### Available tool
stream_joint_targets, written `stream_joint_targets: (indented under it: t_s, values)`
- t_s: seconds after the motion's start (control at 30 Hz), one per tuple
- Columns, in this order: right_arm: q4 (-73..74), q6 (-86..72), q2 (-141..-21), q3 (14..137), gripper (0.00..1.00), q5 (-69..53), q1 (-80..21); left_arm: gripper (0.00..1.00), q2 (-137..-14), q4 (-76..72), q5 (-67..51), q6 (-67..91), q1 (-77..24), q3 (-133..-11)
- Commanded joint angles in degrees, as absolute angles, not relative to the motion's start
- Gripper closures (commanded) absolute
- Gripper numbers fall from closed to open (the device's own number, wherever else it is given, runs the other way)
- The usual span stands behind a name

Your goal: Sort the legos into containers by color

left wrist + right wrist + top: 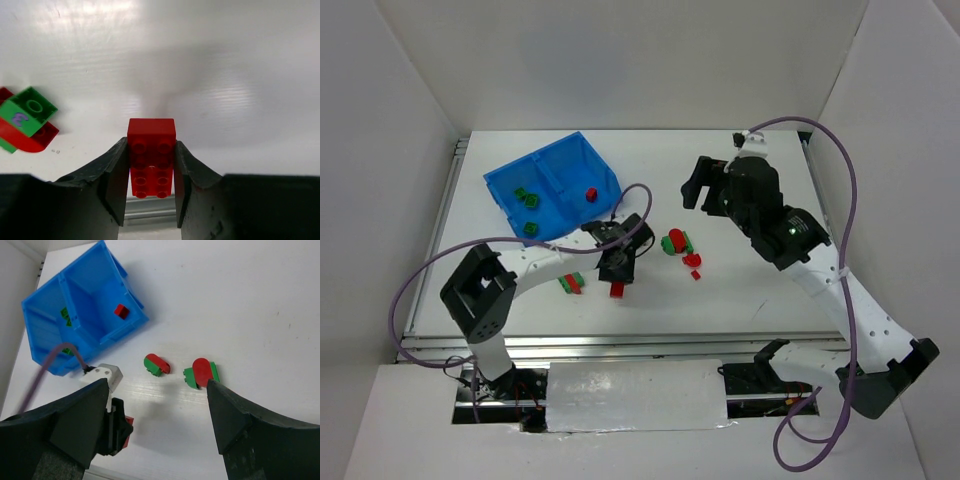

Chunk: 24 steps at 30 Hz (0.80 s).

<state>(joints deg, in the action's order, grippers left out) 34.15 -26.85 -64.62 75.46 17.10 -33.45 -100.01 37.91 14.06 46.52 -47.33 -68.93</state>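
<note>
Grips a red brick (151,155) by its long sides between the two fingers of the left pincer (618,272), studs facing the wrist camera. Sits close to the near edge of the tabletop (760,290), about midway along it. The brick hangs clear of the surface.

Spreads the right pincer (157,390) wide, with nothing between its fingers. Hovers above the far middle of the tabletop, well apart from every brick.

Toward the far left corner: the blue bin (500,185), turned askew to the edges, with a divider splitting it into two compartments. In the left compartment: three green bricks (531,229). In the right compartment: one small red brick (590,194).

Just left of the left pincer, flat on the tabletop and apart from it: a red-green pair (572,284), green on top of red in the left wrist view.

Near the middle of the tabletop, between the two pincers: a rounded piece (157,365), half red and half green, and a second rounded piece (201,374), red with green at its sides. Near each other, not touching. Beside them on the near side: a tiny red bit (696,274), too small to make out further.
</note>
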Motion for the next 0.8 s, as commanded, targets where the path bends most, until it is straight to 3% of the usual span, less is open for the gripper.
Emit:
stream_joint_targets:
  t_s: [0.0, 0.1, 0.33, 0.4, 0.57, 0.67, 0.77]
  values:
    - [34.3, -24.8, -64.0, 79.2, 0.14, 17.1, -32.2, 1.0, -93.8, 45.9, 22.0, 48.1, -48.3, -83.1]
    - [33.4, -24.9, -63.5, 78.5, 0.14, 15.3, -31.1, 1.0, -96.7, 49.4, 27.1, 45.8, -43.9, -92.2]
    - [32.8, -25.2, -60.4, 74.9, 0.14, 9.2, -30.8, 1.0, -115.7, 53.3, 29.0, 40.3, -29.7, -122.5]
    - [32.5, -25.7, -59.0, 73.7, 0.14, 8.3, -30.8, 0.93, -118.6, 52.8, 28.7, 39.7, -27.3, -128.2]
    - [32.4, -26.9, -54.2, 69.8, 0.14, 2.4, -31.1, 0.88, -123.7, 43.3, 28.5, 36.3, -22.4, -128.8]
    - [33.0, -27.2, -52.0, 67.9, 0.15, 0.3, -31.4, 0.78, -125.3, 39.0, 28.3, 34.5, -21.0, -127.6]
    - [34.7, -26.7, -51.2, 67.2, 0.14, 0.4, -31.4, 0.52, -127.2, 38.0, 26.9, 33.3, -19.8, -128.7]
